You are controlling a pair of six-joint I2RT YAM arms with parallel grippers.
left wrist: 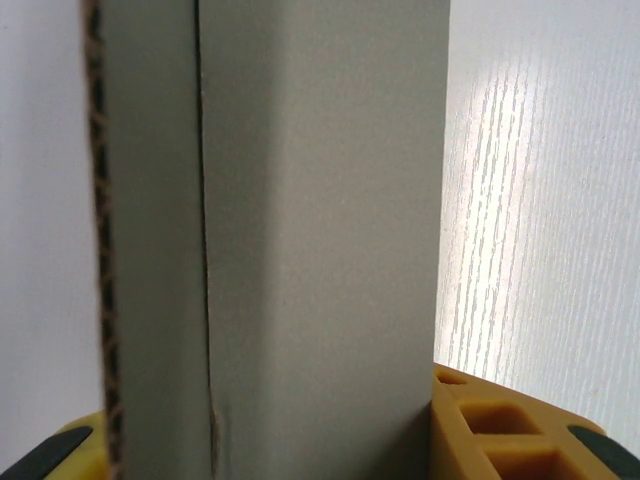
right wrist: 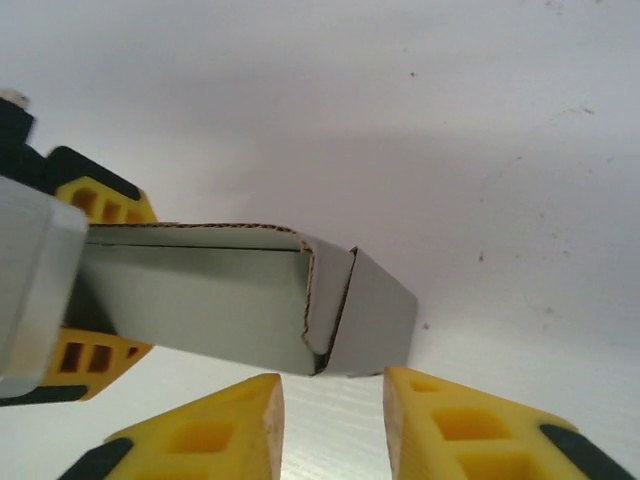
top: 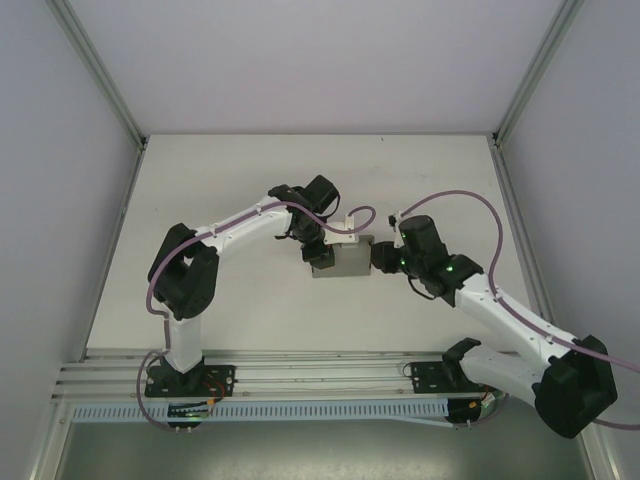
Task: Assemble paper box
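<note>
White matte desk, faintly grained, between pale walls: near its middle the left gripper pinches a smooth grey folded cardboard box, the right gripper spread at its end

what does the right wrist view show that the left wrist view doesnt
Right wrist: the folded end flap of the paper box, and the right end effector open at that end. Left wrist: close up, a small nick in the seam on the box's grey panel. Both: the box, the left end effector clamped on it, and the white table.
</note>
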